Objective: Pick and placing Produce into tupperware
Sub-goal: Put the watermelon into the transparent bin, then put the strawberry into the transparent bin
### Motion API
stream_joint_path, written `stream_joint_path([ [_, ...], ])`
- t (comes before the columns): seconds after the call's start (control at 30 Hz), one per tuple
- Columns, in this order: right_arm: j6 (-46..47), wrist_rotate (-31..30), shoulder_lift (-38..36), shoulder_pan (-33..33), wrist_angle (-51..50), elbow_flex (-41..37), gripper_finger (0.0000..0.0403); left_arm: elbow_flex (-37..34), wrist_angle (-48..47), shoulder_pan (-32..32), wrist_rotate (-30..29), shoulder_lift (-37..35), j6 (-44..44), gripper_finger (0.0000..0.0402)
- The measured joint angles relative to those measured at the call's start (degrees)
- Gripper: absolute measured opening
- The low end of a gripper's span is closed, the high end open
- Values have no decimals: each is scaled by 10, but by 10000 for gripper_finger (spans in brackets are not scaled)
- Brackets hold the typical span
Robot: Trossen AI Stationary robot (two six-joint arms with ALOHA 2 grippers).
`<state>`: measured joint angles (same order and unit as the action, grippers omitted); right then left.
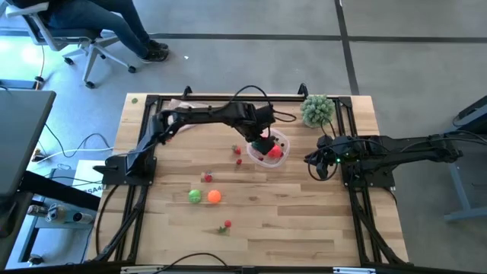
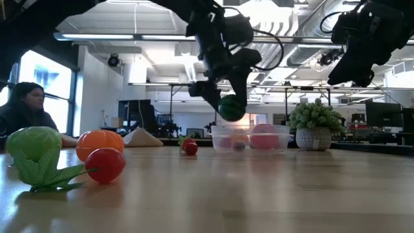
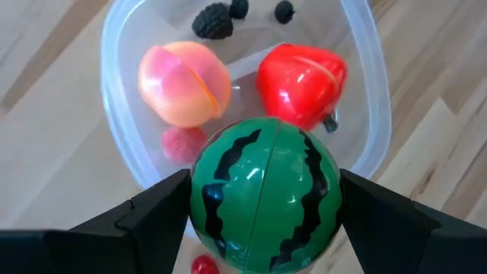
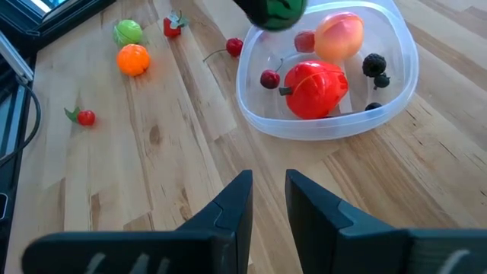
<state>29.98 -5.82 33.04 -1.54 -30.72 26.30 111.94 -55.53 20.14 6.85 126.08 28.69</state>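
Observation:
My left gripper (image 1: 262, 141) hangs over the tupperware (image 1: 274, 151), shut on the striped green ball (image 3: 262, 194). In the low view the ball (image 2: 231, 107) is just above the tub's rim (image 2: 220, 129). The clear tub (image 3: 114, 99) holds a peach-coloured fruit (image 3: 183, 84), a red piece (image 3: 300, 80), a small pink berry and dark berries (image 3: 213, 19). A green ball (image 1: 195, 196), an orange ball (image 1: 214, 196) and small red pieces (image 1: 227, 225) rest on the wood. My right gripper (image 4: 268, 198) waits to the right of the tub, open by a narrow gap. My left gripper pinches the striped green ball between its two fingers (image 3: 160, 205), one on each side at about its widest part (image 3: 202, 202). The fingers come from above, pointing down. The ball is lifted clear, over the tub's edge.
A bushy pale-green plant in a pot (image 1: 317, 110) stands at the far right of the table, behind the tub. More red pieces (image 1: 237, 156) lie left of the tub. A person sits beyond the table's far left corner (image 1: 114, 23). Bare wood lies near the front edge.

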Motion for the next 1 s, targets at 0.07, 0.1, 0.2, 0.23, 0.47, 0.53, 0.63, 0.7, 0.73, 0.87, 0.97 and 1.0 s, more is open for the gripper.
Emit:
stream_joint_path([
  [0.07,0,0,0,0,0,0,71,0,7,-1,5,7,0,294],
  [0.1,0,0,0,0,0,0,71,0,7,-1,6,11,-2,294],
  [0.2,0,0,0,0,0,0,71,0,13,-1,7,27,-4,294],
  [0.23,0,0,0,0,0,0,71,0,14,-1,10,32,-4,294],
  [0.47,0,0,0,0,0,0,71,0,17,-4,26,42,-3,294],
  [0.53,0,0,0,0,0,0,71,0,19,-3,25,42,-2,294],
  [0.63,0,0,0,0,0,0,71,0,18,-3,23,42,-2,301],
  [0.7,0,0,0,0,0,0,71,0,18,-3,24,42,-2,313],
  [0.73,0,0,0,0,0,0,71,0,17,-3,24,42,-2,320],
  [0.87,0,0,0,0,0,0,71,0,18,-3,23,42,-4,342],
  [0.97,0,0,0,0,0,0,71,0,19,-3,23,42,-4,344],
  [1.0,0,0,0,0,0,0,71,0,19,-3,24,42,-4,342],
])
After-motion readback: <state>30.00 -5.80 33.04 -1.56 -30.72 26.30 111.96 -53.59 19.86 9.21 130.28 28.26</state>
